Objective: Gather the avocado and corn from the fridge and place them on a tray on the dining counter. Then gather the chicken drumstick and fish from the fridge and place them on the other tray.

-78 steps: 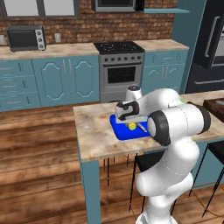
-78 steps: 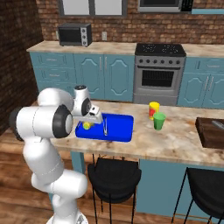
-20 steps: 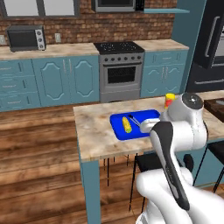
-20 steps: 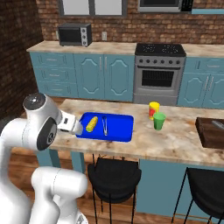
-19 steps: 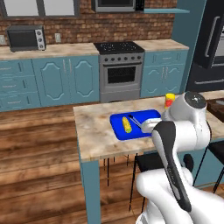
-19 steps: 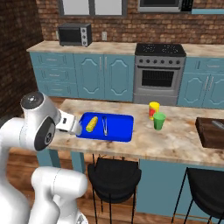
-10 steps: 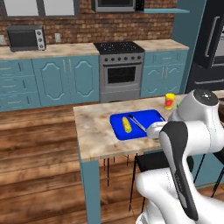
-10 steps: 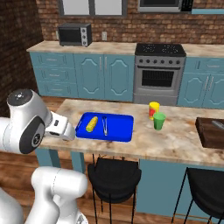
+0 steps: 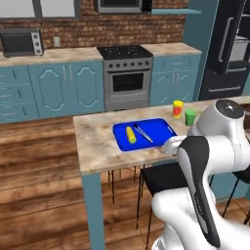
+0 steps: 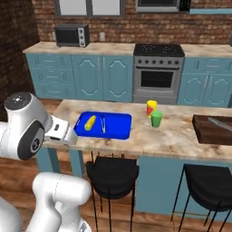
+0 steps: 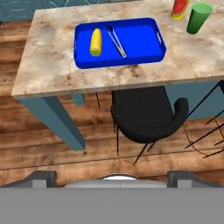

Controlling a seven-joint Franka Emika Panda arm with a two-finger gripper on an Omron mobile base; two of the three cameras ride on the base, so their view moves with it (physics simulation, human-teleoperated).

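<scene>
Rendered kitchen under bright, even, diffuse light with no visible lamp and no glare; colours are saturated, as on the blue tray [image 11: 131,46] and the corn [image 11: 96,42] at 11 o'clock in the hand view. Shadows are soft and faint: a pale one lies under the counter [image 9: 97,146] edge, and the black stool [image 11: 146,116] casts no visible leg shadows on the wooden floor [image 11: 52,148]. All three views are slightly soft and pixelated from low resolution, with jagged edges on fine lines and no evident lens bending at the borders.
</scene>
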